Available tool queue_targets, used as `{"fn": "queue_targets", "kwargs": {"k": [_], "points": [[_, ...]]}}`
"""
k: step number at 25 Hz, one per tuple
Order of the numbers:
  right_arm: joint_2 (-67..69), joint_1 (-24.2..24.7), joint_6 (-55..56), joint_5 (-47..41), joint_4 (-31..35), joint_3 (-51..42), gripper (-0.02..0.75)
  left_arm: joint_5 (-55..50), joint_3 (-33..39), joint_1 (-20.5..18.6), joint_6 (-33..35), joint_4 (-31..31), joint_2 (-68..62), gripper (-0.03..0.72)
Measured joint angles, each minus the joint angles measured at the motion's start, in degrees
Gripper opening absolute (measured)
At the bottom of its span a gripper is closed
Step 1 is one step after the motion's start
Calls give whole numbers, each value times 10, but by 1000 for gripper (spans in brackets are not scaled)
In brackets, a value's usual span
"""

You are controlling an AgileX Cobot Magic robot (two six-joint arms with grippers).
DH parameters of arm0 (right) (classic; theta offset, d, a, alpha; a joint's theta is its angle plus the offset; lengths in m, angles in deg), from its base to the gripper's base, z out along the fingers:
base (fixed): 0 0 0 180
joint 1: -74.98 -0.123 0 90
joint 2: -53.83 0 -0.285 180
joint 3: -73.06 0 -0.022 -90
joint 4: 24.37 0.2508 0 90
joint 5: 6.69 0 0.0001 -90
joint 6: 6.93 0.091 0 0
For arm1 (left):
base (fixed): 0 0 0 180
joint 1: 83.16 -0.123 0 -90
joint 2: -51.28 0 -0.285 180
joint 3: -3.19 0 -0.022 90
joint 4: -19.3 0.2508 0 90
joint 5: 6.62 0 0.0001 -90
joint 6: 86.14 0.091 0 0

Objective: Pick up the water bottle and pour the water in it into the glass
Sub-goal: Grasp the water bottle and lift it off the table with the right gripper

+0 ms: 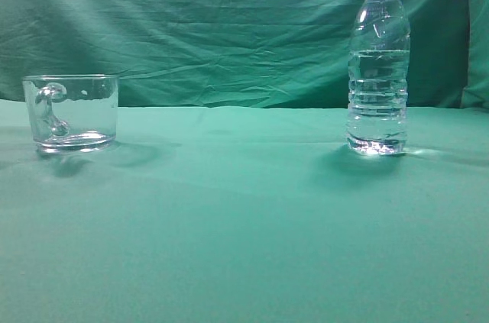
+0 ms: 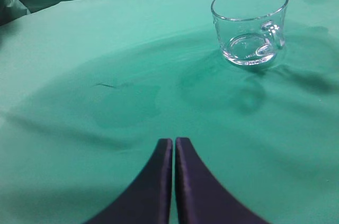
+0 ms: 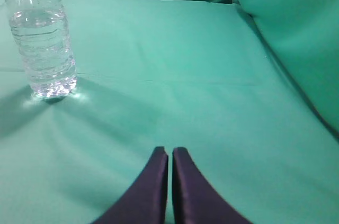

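Bench is draped in green cloth (image 1: 244, 224), same fabric hung as a backdrop (image 1: 229, 25) behind. The glass (image 1: 71, 112) sits upright toward the left edge of the bench, handle (image 1: 52, 113) facing the front, looks empty. The water bottle (image 1: 377, 63) stands upright toward the right edge, cap off, threaded neck open, well apart from the glass. The water (image 1: 377, 98) fills it to a bit over half, level line sits just above the ribbed section. Neither arm shows in the exterior view. Left wrist view: left gripper (image 2: 174, 142) has its dark fingers pressed together, hairline seam between the tips, nothing held, hanging over bare cloth at the near side with the glass ahead and to its right. Right wrist view: right gripper (image 3: 170, 151) likewise closed up, thin slit between the tips, empty, over bare cloth; the bottle is ahead and off to its left, not touching. Cloth has some creases and darker patches near the glass.
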Motion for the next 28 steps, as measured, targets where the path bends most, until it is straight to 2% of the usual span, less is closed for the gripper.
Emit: {"fn": "queue_targets", "kwargs": {"k": [10, 12, 16, 19, 23, 28], "points": [[0, 0, -33, 21, -21, -2, 0, 0, 0, 0, 0, 0, 0, 0], [0, 0, -30, 72, 2, -3, 0, 0, 0, 0, 0, 0, 0, 0], [0, 0, 17, 231, 98, -3, 0, 0, 0, 0, 0, 0, 0, 0], [0, 1, 27, 305, 119, -3, 0, 0, 0, 0, 0, 0, 0, 0], [3, 1, 25, 243, 122, 25, 0, 0, 0, 0, 0, 0, 0, 0], [89, 1, 24, 190, 122, 107, 0, 0, 0, 0, 0, 0, 0, 0]]}}
